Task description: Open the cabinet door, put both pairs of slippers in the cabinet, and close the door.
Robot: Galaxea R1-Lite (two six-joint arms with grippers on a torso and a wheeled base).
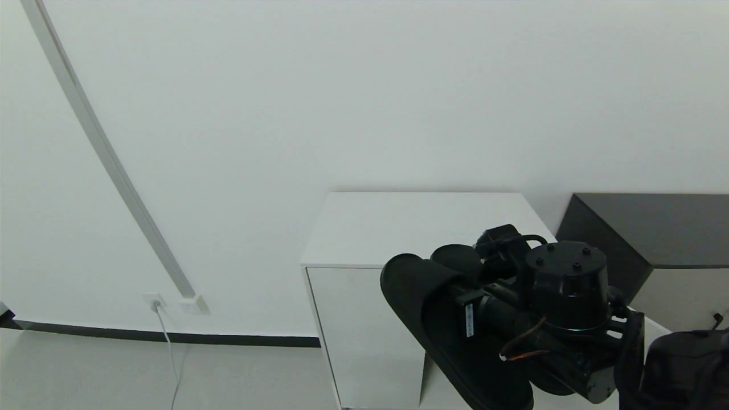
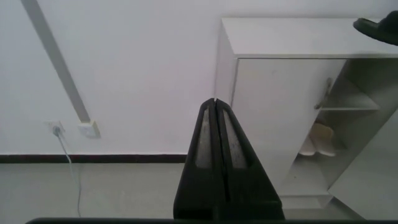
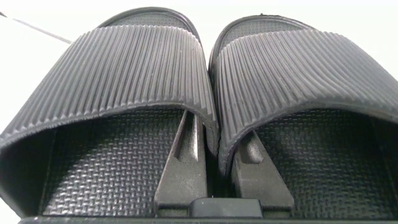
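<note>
A pair of black ribbed slippers (image 1: 450, 319) hangs in front of the white cabinet (image 1: 410, 228), held side by side. In the right wrist view my right gripper (image 3: 214, 134) is shut on the black slippers (image 3: 143, 68), its fingers (image 3: 183, 155) under the straps pinching the two inner walls together. The left wrist view has the cabinet (image 2: 280, 37) standing open on its right half, with shelves and a pale pair of slippers (image 2: 318, 142) on a lower shelf. My left gripper (image 2: 215, 109) is shut on nothing, left of the cabinet and well away from it.
A dark grey unit (image 1: 649, 228) stands right of the cabinet against the wall. A wall socket with a cable (image 1: 154, 302) and a slanted white conduit (image 1: 114, 165) are at the left. Bare floor (image 1: 142, 370) lies left of the cabinet.
</note>
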